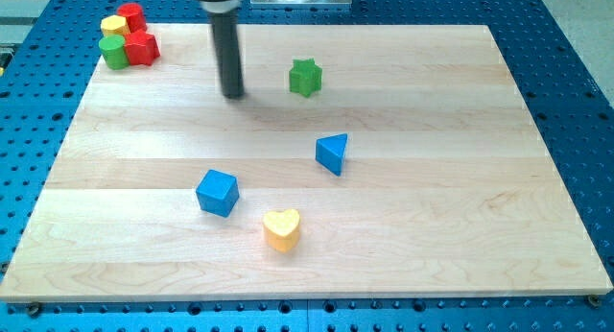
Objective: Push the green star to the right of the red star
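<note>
The green star sits far back on the bench, and our tip is down just to its left, not touching. We carry no jaws, only the rod. In the far left corner huddle the red star, another red block, a yellow block and a green cylinder. Nearer lie a blue triangle, blue cube and yellow heart.

A green star, blue cube, blue triangle and yellow heart sit on the pale wood-grain counter.
</note>
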### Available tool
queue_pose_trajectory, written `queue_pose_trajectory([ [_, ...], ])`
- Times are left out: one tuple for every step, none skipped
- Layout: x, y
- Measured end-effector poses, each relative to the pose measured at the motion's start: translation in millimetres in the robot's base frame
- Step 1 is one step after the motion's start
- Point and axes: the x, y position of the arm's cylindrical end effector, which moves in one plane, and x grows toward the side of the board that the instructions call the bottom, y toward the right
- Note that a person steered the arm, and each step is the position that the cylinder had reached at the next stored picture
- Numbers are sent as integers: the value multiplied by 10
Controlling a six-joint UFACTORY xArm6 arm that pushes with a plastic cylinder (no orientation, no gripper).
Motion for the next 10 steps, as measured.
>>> queue_pose_trajectory([
  [420,416],
  [294,1039],
  [-4,931],
  [-68,597],
  [-61,1300],
  [-152,1530],
  [-518,664],
  [-475,364],
  [-153,1074],
  [-252,1509],
])
